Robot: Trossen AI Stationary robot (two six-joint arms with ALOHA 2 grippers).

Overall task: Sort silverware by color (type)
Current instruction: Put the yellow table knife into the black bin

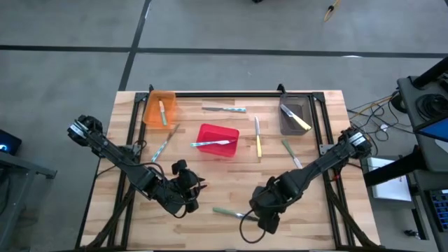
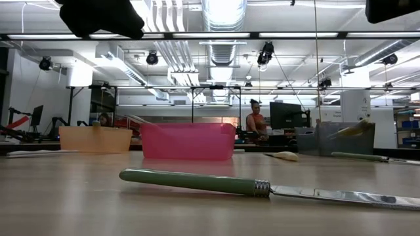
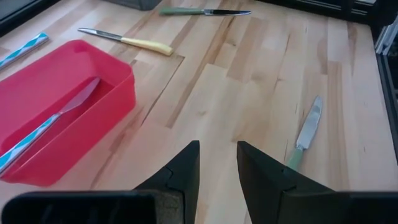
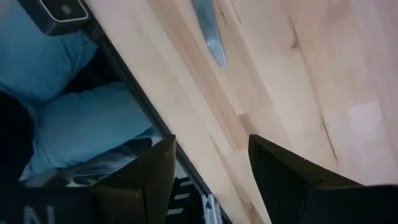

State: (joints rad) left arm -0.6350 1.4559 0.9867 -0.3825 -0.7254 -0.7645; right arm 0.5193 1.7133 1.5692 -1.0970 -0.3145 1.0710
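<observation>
On the worktop point(image 1: 231, 189), three bins each hold one utensil: orange bin point(image 1: 159, 108), red bin point(image 1: 218, 140), grey bin point(image 1: 295, 115). You still have five loose. Right pincer point(image 1: 268, 222) released beside the green knife point(image 1: 234, 213); left pincer point(image 1: 189, 189) half-parted, empty.

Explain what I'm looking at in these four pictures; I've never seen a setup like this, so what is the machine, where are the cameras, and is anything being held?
Two dark robot arms work at a wooden table. One picture looks straight down, one looks level across the tabletop, and two come from cameras on the arms' wrists. The left gripper and the right gripper both hover near the front edge, open and holding nothing. On the table stand an orange bin, a red bin and a grey bin, each with a utensil inside. More utensils lie loose on the wood, among them a green-handled knife close to the right gripper. Beyond the table the level view shows a person in the room.
</observation>
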